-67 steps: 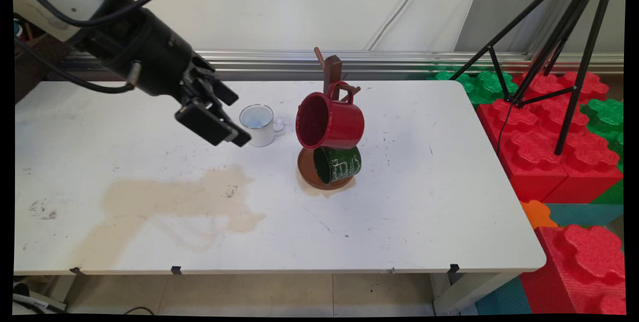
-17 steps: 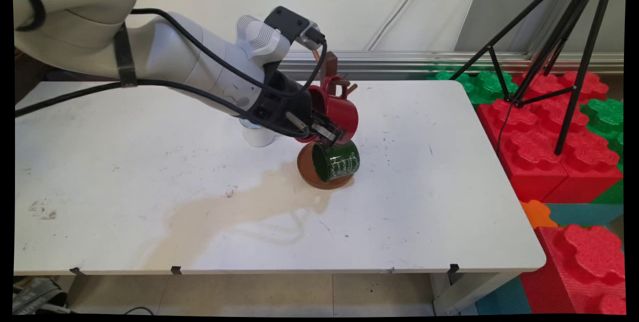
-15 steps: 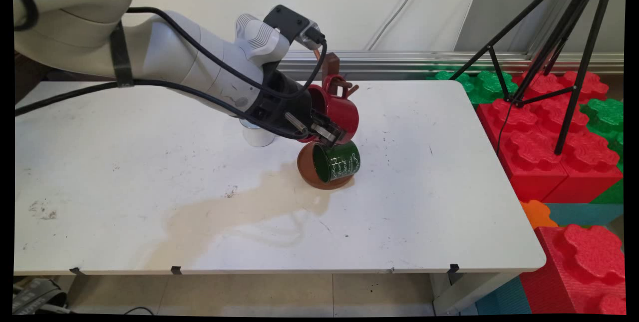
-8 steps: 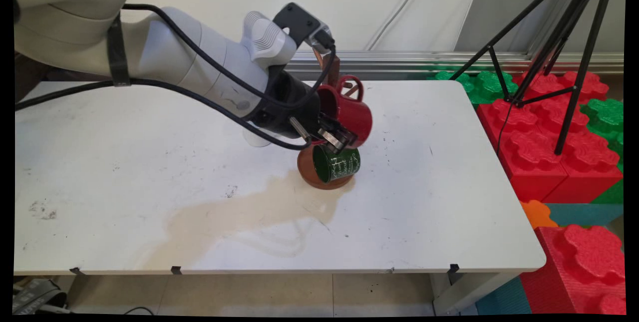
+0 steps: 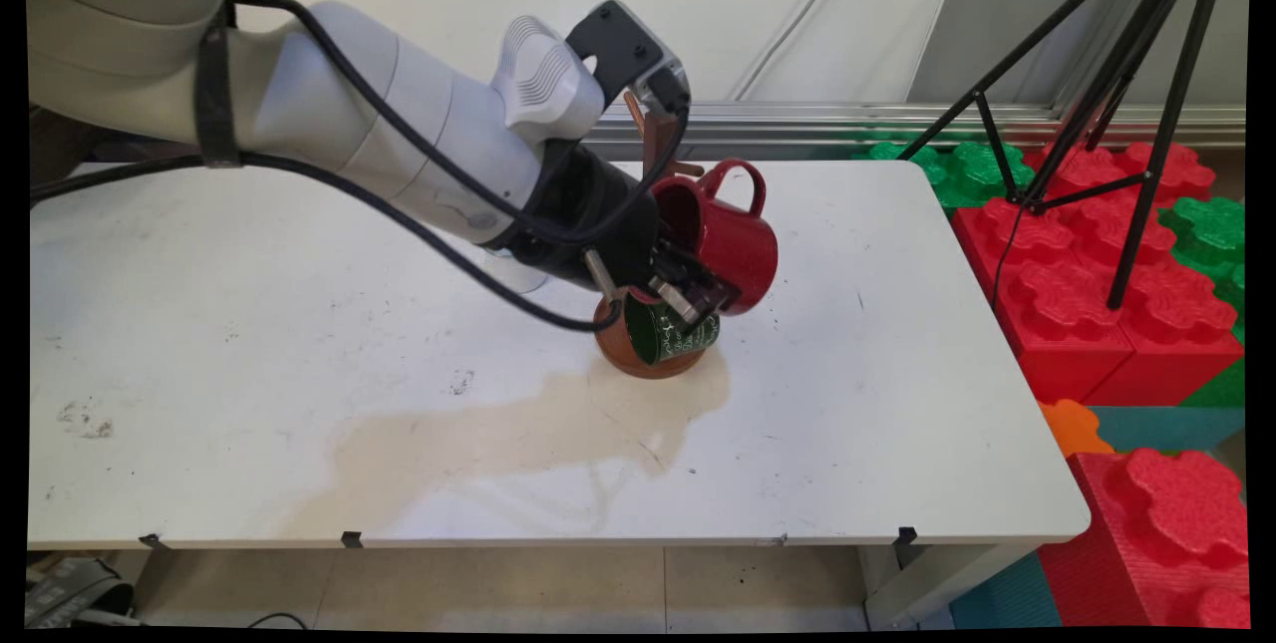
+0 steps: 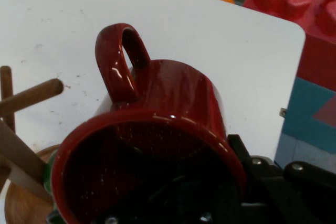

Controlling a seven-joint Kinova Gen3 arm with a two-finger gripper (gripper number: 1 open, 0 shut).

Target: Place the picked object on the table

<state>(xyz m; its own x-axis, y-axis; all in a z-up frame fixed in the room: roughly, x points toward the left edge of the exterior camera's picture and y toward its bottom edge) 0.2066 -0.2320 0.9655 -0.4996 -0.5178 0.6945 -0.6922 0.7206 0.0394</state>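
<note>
My gripper (image 5: 688, 296) is shut on the rim of a red mug (image 5: 733, 244), one finger inside it and one outside. The mug hangs in the air, tilted, its handle up and clear of the pegs of the brown wooden mug tree (image 5: 658, 137). A green mug (image 5: 682, 340) hangs low on the tree, just under my gripper, above the round base. In the hand view the red mug (image 6: 173, 98) fills the middle with my gripper (image 6: 223, 184) on its rim, and a bare peg (image 6: 31, 97) sticks out at the left. A white mug (image 5: 516, 274) is mostly hidden behind the arm.
My arm's brownish shadow falls over the white table (image 5: 199, 324) in front of the tree. Red and green foam blocks (image 5: 1087, 294) are stacked past the table's right edge, and a black tripod (image 5: 1146, 75) stands over them.
The gripper, open near the white mug 4.5 s ago, took hold of the red mug on the tree. Over the last second it has carried the mug right, off its peg.
</note>
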